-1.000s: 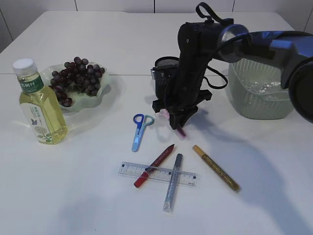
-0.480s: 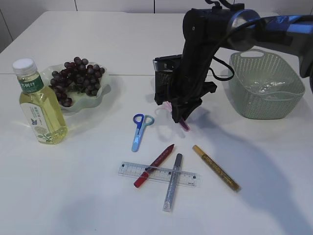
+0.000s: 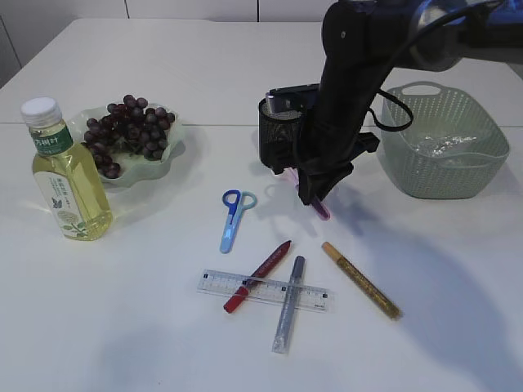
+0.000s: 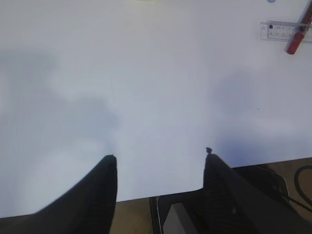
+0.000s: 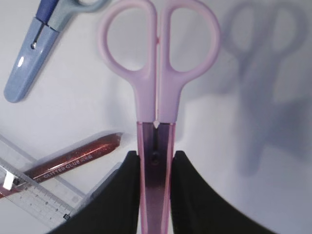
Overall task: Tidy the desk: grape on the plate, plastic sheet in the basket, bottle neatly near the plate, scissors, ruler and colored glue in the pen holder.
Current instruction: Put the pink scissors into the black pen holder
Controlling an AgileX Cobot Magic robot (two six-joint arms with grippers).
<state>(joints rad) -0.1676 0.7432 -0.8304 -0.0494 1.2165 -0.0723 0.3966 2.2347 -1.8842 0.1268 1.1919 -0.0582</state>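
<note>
The white worktop (image 3: 163,343) carries everything, and places here are told from the black mesh pen holder (image 3: 278,135). The green basket (image 3: 441,147) sits to its right, with a clear plastic sheet (image 3: 445,147) lying inside. Far to the holder's left stands the plate (image 3: 159,159), heaped with the grape bunch (image 3: 127,131); the bottle (image 3: 65,175) of yellow liquid stands upright just in front-left of that plate.

The right arm rises beside the holder, its fingers (image 5: 155,170) clamped on the sheathed blade end of the pink scissors (image 5: 158,87), handles toward the back-left, above the worktop just in front-right of the holder. The left fingers (image 4: 158,158) stand apart over bare worktop, holding nothing.

In front of the holder lie the ruler (image 3: 265,290), with the red glue pen (image 3: 257,276) and the silver glue pen (image 3: 288,304) crossing under it, and the gold glue pen (image 3: 360,279) to their right. The blue scissors (image 3: 233,216) lie front-left of the holder.
</note>
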